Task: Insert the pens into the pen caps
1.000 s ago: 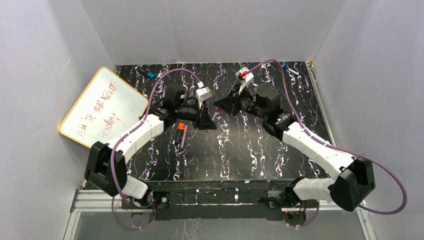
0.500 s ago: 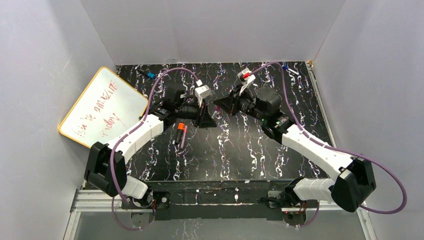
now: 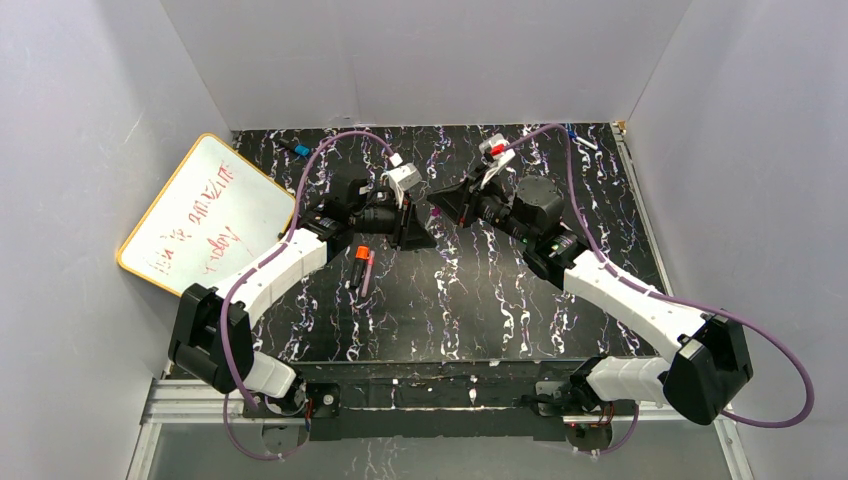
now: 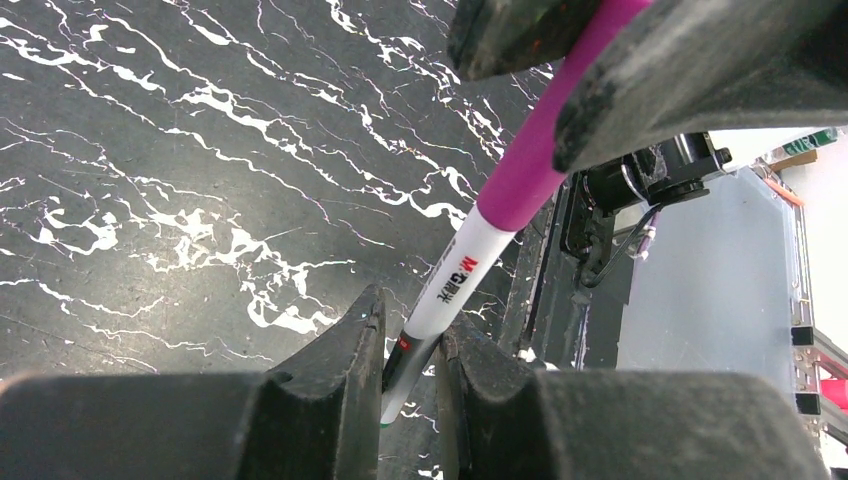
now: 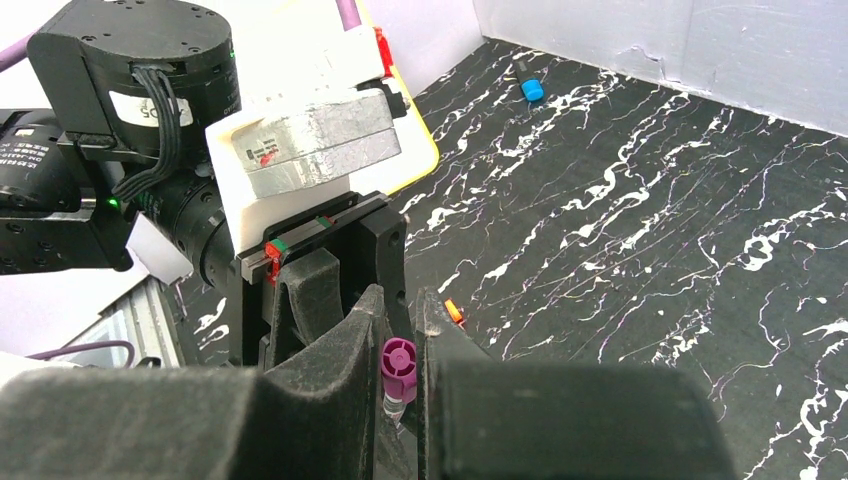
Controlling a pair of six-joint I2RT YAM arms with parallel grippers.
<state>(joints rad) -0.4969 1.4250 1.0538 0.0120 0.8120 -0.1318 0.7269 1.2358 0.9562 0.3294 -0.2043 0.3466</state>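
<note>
Pen [image 4: 455,285] white, printed lettering; cap [image 4: 540,150] magenta.

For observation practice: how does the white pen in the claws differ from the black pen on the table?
The white pen is gripped aloft by the left claw and right claw; the black pen lies loose on the table. The white pen's end is pink, the black pen's orange. Both are slim.

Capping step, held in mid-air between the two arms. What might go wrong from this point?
1. The left gripper pinches the pen only at its white tail end, so a sideways push from capping may pivot it or make it slip.
2. The right gripper holds the magenta cap above the table. Whether the cap is fully seated cannot be told, so an early release could drop the pen.
</note>
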